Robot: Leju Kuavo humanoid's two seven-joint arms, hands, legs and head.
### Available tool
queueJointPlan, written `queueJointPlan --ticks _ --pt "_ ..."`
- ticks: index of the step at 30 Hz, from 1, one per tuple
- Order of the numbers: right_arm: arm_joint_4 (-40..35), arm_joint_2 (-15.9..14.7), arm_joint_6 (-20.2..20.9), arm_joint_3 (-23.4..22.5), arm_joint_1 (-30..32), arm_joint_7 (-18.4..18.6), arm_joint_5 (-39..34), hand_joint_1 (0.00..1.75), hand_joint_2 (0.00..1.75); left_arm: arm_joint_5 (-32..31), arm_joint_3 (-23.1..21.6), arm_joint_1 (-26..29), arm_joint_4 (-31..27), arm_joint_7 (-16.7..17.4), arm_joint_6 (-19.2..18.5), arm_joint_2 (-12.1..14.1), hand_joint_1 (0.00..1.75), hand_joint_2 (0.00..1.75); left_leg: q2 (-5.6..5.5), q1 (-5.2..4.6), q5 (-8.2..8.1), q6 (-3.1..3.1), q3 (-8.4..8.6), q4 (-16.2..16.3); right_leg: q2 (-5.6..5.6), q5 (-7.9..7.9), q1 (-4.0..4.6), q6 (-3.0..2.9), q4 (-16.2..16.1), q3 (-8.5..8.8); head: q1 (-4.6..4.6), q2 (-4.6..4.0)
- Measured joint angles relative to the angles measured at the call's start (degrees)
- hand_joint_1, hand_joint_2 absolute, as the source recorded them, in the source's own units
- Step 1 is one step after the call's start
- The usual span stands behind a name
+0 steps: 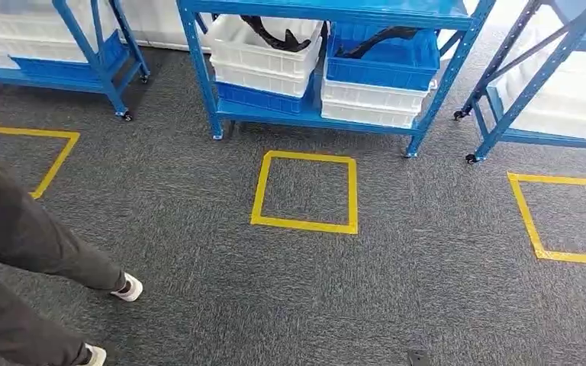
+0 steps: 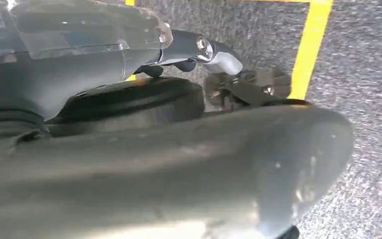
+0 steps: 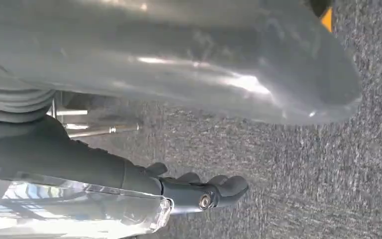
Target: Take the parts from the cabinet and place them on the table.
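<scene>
The black parts [image 1: 278, 34] lay in stacked white and blue bins [image 1: 263, 53] on the blue cabinet [image 1: 328, 114], beyond a yellow floor square [image 1: 305, 192] on grey carpet. A person's legs [image 1: 38, 252] crossed at the left. The left hand [image 2: 214, 52] hung over the carpet, holding nothing, fingers loosely extended. The right hand [image 3: 214, 191] likewise hung empty, fingers slightly curled.

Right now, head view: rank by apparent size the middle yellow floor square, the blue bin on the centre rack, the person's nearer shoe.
1. Middle yellow floor square and blue bin: look close in size; the bin is farther and partly hidden, so no firm order.
2. Shoe: clearly smallest.
</scene>
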Motion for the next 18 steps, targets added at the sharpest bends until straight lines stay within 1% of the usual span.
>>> queueJointPlan --ticks 1,2,3,4,5,6,7,8,9,10,11,12,13,14,15,16,17,18 --pt "0.0 0.0 0.0 0.0 0.0 0.0 0.0 0.0 0.0 0.0 0.0 0.1 0.0 0.0 0.0 0.0 0.0 0.0 -0.24 0.02 -0.16 0.07 0.98 -1.8 0.06 -0.41 0.0 0.34 0.2 -0.1 -0.13 0.0" --pt "0.0 0.0 0.0 0.0 -0.2 0.0 0.0 0.0 0.0 0.0 0.0 0.0 0.0 0.0 0.1 0.0 0.0 0.0 -0.27 -0.08 -0.86 0.33 1.29 -2.9 0.27 -0.91 0.35 0.83 0.9 -0.29 -0.85 0.0" --pt "0.0 0.0 0.0 0.1 -0.2 0.0 -0.1 0.0 0.0 0.0 0.0 -0.1 0.0 0.1 0.4 0.0 0.0 0.0 -0.24 -0.17 -1.07 0.99 1.07 -2.5 0.32 -0.93 0.36 0.99 0.8 -0.49 -0.79 0.0" --pt "0.0 0.1 0.1 0.3 -0.2 0.0 -0.3 0.0 0.0 -0.1 0.0 0.0 0.0 0.3 1.0 0.0 0.0 0.0 -0.26 -0.34 -1.29 1.45 1.0 -2.6 0.32 -1.02 0.25 1.23 0.4 -0.46 -0.13 0.0" --pt "0.0 0.1 0.1 0.5 -0.2 0.0 -0.5 0.0 0.0 -0.3 0.0 0.0 0.0 0.3 1.4 0.0 0.0 0.0 -0.26 -0.37 -1.42 1.8 0.97 -2.6 0.3 -1.12 0.17 1.49 0.3 -0.31 -0.15 0.0" --pt "0.0 0.1 0.0 0.5 -0.2 0.0 -0.7 0.0 0.0 -0.4 0.0 0.0 0.0 0.2 1.7 0.0 0.0 0.0 -0.26 -0.2 -1.55 2.1 1.16 -2.7 0.29 -1.42 0.18 1.66 0.3 -0.23 -0.15 0.0" --pt "0.0 0.0 0.0 0.6 -0.3 0.0 -1.0 0.0 0.0 -0.5 0.0 0.0 0.0 -0.1 2.3 0.0 0.0 0.0 -0.18 0.09 -1.72 2.5 1.6 -2.9 0.03 -2.06 0.15 2.03 1.1 -0.06 0.1 0.0" --pt "0.0 0.1 0.0 0.6 -0.4 0.0 -1.3 0.0 0.0 -0.6 0.0 -0.1 0.0 -0.3 2.5 0.0 0.0 0.0 0.06 0.09 -2.03 2.95 1.92 -2.9 -0.29 -3.23 0.13 2.35 3.7 -1.29 0.51 0.0" --pt "0.0 0.0 0.0 0.7 -0.5 0.0 -1.4 0.0 0.0 -0.7 0.0 -0.1 0.0 -0.3 2.8 0.0 0.0 0.0 0.27 0.05 -2.37 3.11 2.24 -2.9 -0.48 -5.45 0.03 2.64 8.8 -4.07 0.88 0.0" --pt "0.0 0.1 0.0 0.8 -0.5 0.0 -1.5 0.0 0.0 -0.7 0.0 0.0 0.0 -0.4 2.9 0.0 0.0 0.0 0.52 0.0 -2.74 3.18 2.54 -2.9 -0.54 -7.53 -0.03 2.82 14.2 -7.15 1.05 0.0" --pt "0.0 0.2 0.0 0.9 -0.4 0.0 -1.6 0.0 0.0 -0.7 0.0 0.0 0.0 -0.4 2.9 0.1 0.0 0.0 0.65 -0.05 -3.02 3.22 2.83 -2.9 -0.58 -8.47 -0.07 2.89 17.8 -9.35 1.18 0.0" --pt "0.0 0.3 0.0 1.0 -0.2 0.0 -1.9 0.0 0.0 -0.7 0.0 0.1 0.0 -0.3 3.0 0.2 0.0 0.0 0.71 -0.15 -3.49 3.2 3.43 -2.9 -0.6 -8.2 -0.09 2.8 20.5 -11.65 1.42 0.0" --pt "0.0 0.3 0.0 1.0 0.0 0.0 -1.9 0.0 0.0 -0.7 0.0 0.1 0.0 -0.4 3.1 0.2 0.0 0.0 0.71 -0.19 -3.86 3.18 3.92 -2.9 -0.61 -7.01 -0.08 2.71 20.2 -12.03 1.58 0.0" --pt "0.0 0.3 0.0 1.0 0.1 0.0 -1.9 0.0 0.0 -0.7 0.0 0.1 0.0 -0.4 3.1 0.2 0.0 0.0 0.71 -0.33 -4.43 3.15 4.71 -2.9 -0.6 -3.7 -0.07 2.41 17.1 -11.44 1.99 0.0" --pt "0.0 0.2 0.0 1.1 0.2 0.0 -1.9 0.0 0.0 -0.7 0.0 0.1 0.0 -0.4 3.1 0.2 0.0 0.0 0.68 -0.44 -5.01 3.02 5.57 -2.9 -0.6 0.14 -0.02 1.99 12.2 -9.85 2.27 0.0" --pt "0.0 0.2 0.0 1.1 0.2 0.0 -1.9 0.0 0.0 -0.8 0.0 0.1 0.0 -0.4 3.1 0.2 0.0 0.0 0.68 -0.53 -5.33 2.95 6.04 -2.9 -0.6 2.3 0.05 1.67 9.0 -8.75 2.4 0.0" --pt "0.0 0.2 0.0 1.4 0.3 0.0 -1.9 0.0 0.0 -0.8 0.0 0.1 0.0 -0.4 3.1 0.1 0.0 0.0 0.73 -0.32 -6.03 2.81 6.63 -3.1 -0.6 3.95 0.47 0.84 4.8 -6.93 2.62 0.0" --pt "0.0 0.2 -0.1 1.4 0.5 0.0 -1.9 0.0 0.0 -0.8 0.0 0.0 0.0 -0.4 3.1 0.2 0.0 0.0 0.65 -0.41 -6.34 2.35 6.74 -3.2 -0.79 3.16 0.91 0.53 4.6 -6.43 1.79 0.0"
